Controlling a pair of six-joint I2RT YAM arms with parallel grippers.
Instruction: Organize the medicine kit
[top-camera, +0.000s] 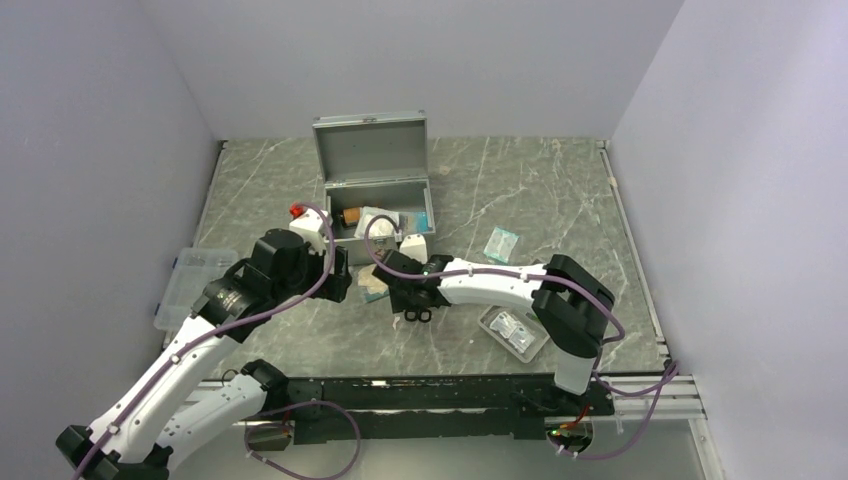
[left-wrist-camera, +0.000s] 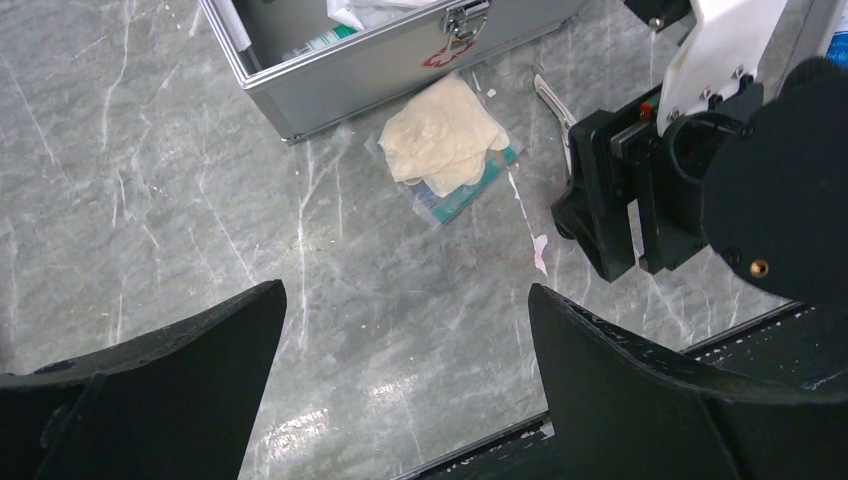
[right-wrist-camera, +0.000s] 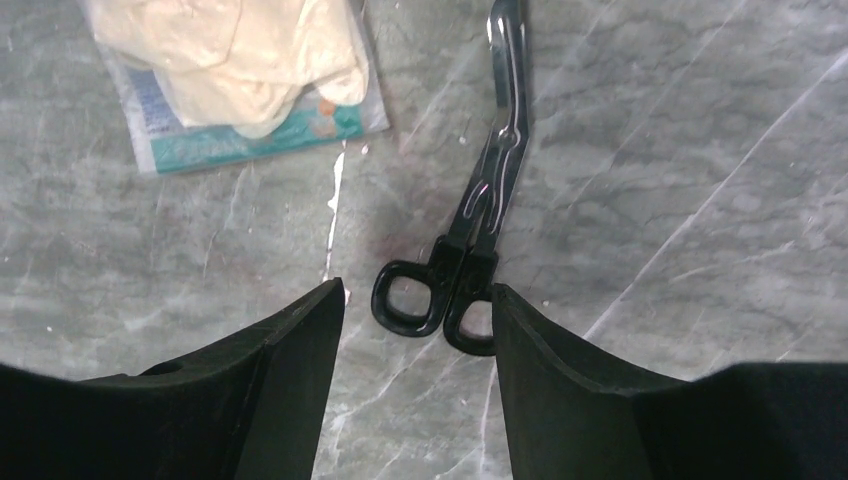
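1. Left gripper (top-camera: 342, 284), top view: well above the table (top-camera: 560, 200) at the near-left corner of the medicine kit (top-camera: 370, 150). Spread not readable from this view.
2. Right gripper (top-camera: 412, 303), same view: just near of the kit's front, directly at the scissors (top-camera: 418, 316).
3. Kit position: mid-table, toward the far side. Lid stands upright at the back; packets visible inside.
4. Glove packet (top-camera: 375, 287) lies flat at the kit's front wall, between the two grippers.
5. Clear plastic box (top-camera: 188, 285) at the left edge. Grey tray (top-camera: 486, 320) near right, packets in it. Teal packet (top-camera: 500, 243) right of the kit, apart from it.
6. Left wrist view: fingers (left-wrist-camera: 180, 370) spread wide, nothing between them, bare marble below. Kit's front wall with latch and red mark lies beyond; the glove packet reaches its base.
7. Right wrist view: fingers (right-wrist-camera: 290, 380) parted, gripping nothing. Both black handle loops of the scissors lie between the tips. Right loop sits at the right finger's inner face; contact cannot be judged. Blades closed, running away from the fingers.
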